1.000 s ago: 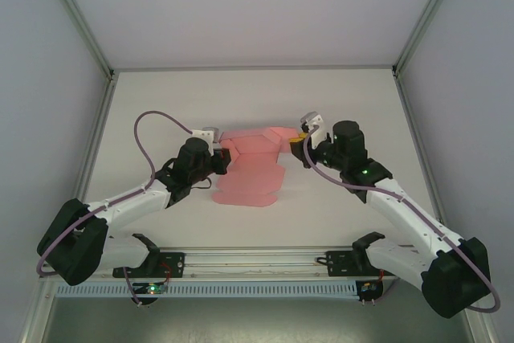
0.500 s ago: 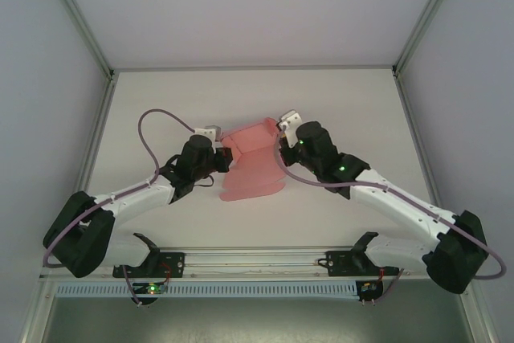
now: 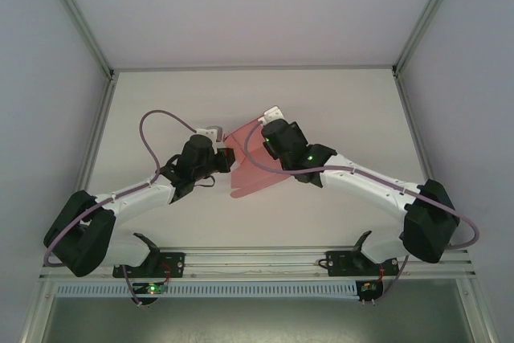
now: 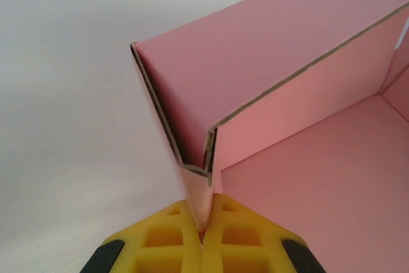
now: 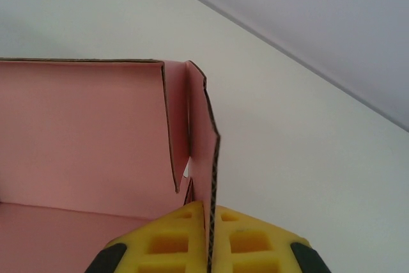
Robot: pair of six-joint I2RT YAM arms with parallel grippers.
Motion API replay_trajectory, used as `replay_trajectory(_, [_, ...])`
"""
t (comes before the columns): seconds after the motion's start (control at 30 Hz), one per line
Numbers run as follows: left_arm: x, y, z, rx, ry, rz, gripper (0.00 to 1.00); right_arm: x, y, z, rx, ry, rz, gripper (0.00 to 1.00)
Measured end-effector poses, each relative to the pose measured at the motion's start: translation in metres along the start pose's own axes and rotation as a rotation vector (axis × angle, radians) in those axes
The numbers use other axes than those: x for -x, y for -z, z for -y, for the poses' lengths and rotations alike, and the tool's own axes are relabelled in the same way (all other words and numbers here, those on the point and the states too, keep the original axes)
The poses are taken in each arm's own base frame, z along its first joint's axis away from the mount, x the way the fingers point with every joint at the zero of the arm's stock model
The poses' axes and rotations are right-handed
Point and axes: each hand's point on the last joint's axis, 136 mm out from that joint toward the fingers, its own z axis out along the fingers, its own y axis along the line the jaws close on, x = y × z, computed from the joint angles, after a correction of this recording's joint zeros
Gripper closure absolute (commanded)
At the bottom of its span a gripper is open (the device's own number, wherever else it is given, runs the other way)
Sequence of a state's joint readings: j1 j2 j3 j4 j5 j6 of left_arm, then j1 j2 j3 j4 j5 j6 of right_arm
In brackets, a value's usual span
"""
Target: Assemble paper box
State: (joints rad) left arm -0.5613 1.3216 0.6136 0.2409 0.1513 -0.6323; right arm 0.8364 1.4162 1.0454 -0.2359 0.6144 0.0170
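The right arm [image 3: 361, 186] has swung in toward the middle, taking its flap along. Now the right gripper [image 5: 208, 234] and left gripper [image 4: 203, 227] are each pinched on a wall of the paper box [image 3: 255, 174], mid table [image 3: 161, 102]. Walls are up, corners not locked yet, I'd say.

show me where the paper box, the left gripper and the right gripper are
paper box [image 3: 250, 174]: top external view, on its flat pink panel.
left gripper [image 4: 204, 217]: left wrist view, between the yellow fingertips pinching a flap.
right gripper [image 5: 208, 214]: right wrist view, between the yellow fingertips pinching a card edge.
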Motion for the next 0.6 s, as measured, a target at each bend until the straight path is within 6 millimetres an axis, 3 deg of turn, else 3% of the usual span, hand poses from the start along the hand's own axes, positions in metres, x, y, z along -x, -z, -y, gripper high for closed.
replay_trajectory(0.4, [0.006, 0.000, 0.011, -0.049, 0.000, 0.020, 1.00, 0.006, -0.009, 0.007, -0.190, 0.055, -0.022, 0.98])
replay_trajectory(0.6, [0.007, 0.000, 0.009, -0.040, 0.001, 0.026, 1.00, 0.009, -0.011, -0.004, -0.099, 0.031, -0.006, 0.93])
